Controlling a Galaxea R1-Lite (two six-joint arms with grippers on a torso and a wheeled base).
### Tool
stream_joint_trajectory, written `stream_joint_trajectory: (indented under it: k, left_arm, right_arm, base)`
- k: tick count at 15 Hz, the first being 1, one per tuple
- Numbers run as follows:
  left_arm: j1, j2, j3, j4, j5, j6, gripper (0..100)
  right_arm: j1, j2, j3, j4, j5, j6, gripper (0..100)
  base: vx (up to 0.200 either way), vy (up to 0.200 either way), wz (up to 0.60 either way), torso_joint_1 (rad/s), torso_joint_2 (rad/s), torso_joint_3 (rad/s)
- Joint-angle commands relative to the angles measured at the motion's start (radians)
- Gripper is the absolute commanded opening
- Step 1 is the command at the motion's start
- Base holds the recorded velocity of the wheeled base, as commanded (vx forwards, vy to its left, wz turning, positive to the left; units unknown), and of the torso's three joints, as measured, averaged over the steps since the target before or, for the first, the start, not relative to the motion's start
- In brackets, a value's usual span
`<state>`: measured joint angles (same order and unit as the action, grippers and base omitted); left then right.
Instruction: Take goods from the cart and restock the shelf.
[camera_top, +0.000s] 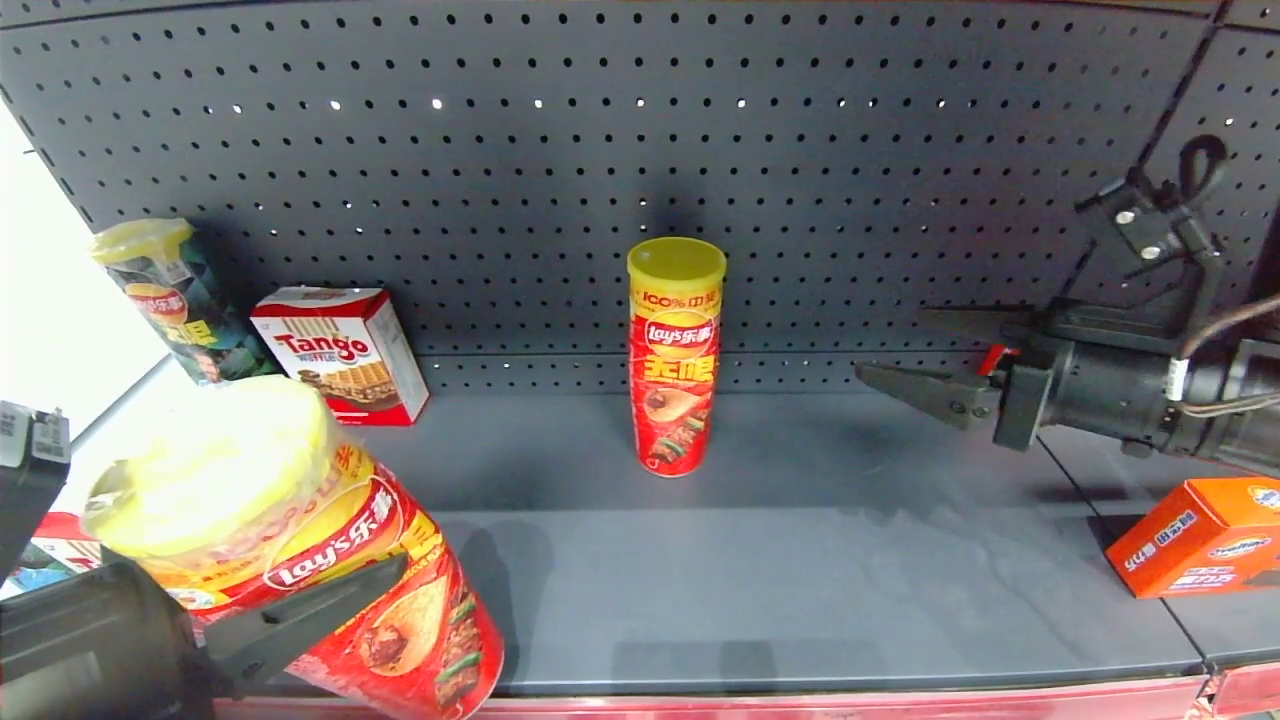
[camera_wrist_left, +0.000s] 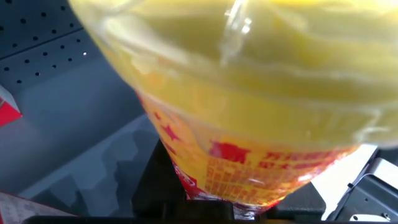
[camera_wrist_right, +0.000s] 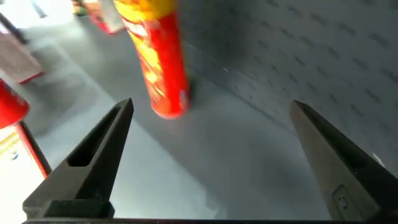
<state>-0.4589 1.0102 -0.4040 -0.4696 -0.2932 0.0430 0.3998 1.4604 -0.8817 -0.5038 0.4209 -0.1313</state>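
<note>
A red chips can (camera_top: 672, 380) with a yellow lid stands upright mid-shelf, close to the pegboard back; the right wrist view has it as the same can (camera_wrist_right: 160, 68). My left gripper (camera_top: 330, 530) is low at the front left, shut on a second red chips can (camera_top: 300, 560), which tilts over the shelf's front edge. Seen from the left wrist, that held can (camera_wrist_left: 249, 124) looms close. My right gripper (camera_top: 893, 342) hovers open above the shelf, to the right of the standing can, empty. Its fingers (camera_wrist_right: 93, 162) are spread wide.
A wafer box (camera_top: 340, 352) and a dark chips can (camera_top: 170, 300) stand at the back left. An orange box (camera_top: 1200, 535) lies at the right. The grey shelf board (camera_top: 800, 560) has free room around the standing can. The pegboard (camera_top: 600, 150) closes the back.
</note>
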Motion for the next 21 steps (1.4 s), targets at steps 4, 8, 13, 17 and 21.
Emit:
stream_joint_trajectory:
  k: [4,8,13,17,21]
  left_arm:
    - [0.002,0.004,-0.013,0.000,-0.009,-0.018,0]
    - [0.002,0.005,-0.025,0.000,-0.014,-0.041,0]
    - [0.002,0.014,-0.042,0.002,-0.018,-0.043,0]
    - [0.002,0.021,-0.042,0.000,-0.018,-0.041,0]
    - [0.003,0.021,-0.042,0.002,-0.018,-0.043,0]
  right_arm:
    - [0.014,0.210,-0.117,-0.041,0.329,-0.041,100]
    - [0.016,0.273,-0.151,-0.090,0.490,-0.059,100]
    - [0.014,0.403,-0.293,-0.096,0.487,-0.060,100]
    - [0.039,0.486,-0.379,-0.097,0.486,-0.060,100]
    - [0.054,0.566,-0.442,-0.097,0.486,-0.060,100]
  base:
    - [0.000,0.000,0.00,0.000,0.00,0.000]
    - [0.000,0.000,0.00,0.000,0.00,0.000]
    - [0.000,0.000,0.00,0.000,0.00,0.000]
    - [0.000,0.000,0.00,0.000,0.00,0.000]
    - [0.000,0.000,0.00,0.000,0.00,0.000]
